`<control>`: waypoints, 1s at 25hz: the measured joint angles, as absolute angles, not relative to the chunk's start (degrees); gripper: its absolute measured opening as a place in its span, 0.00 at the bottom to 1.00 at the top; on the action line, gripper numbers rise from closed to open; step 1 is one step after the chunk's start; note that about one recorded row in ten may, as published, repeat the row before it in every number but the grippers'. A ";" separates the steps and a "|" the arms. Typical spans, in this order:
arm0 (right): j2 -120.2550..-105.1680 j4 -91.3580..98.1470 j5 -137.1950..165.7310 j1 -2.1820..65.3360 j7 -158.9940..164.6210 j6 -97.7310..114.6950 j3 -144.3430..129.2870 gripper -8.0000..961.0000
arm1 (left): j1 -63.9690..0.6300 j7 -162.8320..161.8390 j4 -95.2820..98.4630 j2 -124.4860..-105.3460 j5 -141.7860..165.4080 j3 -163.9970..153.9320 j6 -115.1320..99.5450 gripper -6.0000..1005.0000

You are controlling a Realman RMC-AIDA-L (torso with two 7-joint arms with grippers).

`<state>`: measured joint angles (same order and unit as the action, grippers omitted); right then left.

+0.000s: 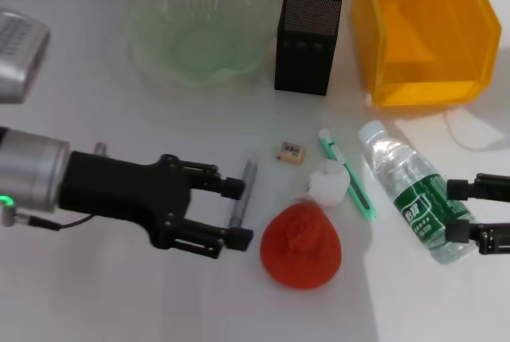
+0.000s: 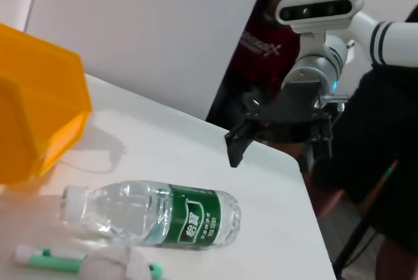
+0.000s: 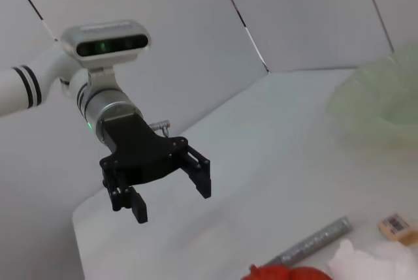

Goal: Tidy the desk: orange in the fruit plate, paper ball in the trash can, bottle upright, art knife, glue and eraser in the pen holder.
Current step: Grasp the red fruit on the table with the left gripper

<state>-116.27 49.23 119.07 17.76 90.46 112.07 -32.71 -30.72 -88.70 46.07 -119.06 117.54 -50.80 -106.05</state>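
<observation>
Left pincer [image 1: 237,213] lower left of centre, jaws spread wide and empty high above the grey glue [image 1: 243,194] on the bench [image 1: 103,294], orange [image 1: 301,245] just right of it, right pincer [image 1: 462,210] at right edge, open high above the lying bottle [image 1: 410,190], pen holder [image 1: 307,42] top centre.

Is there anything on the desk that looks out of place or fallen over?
Yes. The bottle lies on its side near the right gripper. The orange, paper ball, art knife, glue and eraser lie loose on the desk, outside their containers.
</observation>
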 joint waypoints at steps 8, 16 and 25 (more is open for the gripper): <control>-116.39 47.66 119.76 16.13 89.72 110.40 -32.38 0.84 | -32.26 -85.58 43.93 -119.18 105.35 -69.72 -93.74 0.76; -116.19 46.14 119.88 15.94 89.39 110.11 -32.34 0.83 | -31.39 -83.48 43.81 -119.18 98.09 -84.69 -81.17 0.76; -116.19 46.06 119.89 15.91 89.38 110.11 -32.34 0.83 | -29.92 -82.79 43.72 -119.18 97.73 -87.63 -74.38 0.76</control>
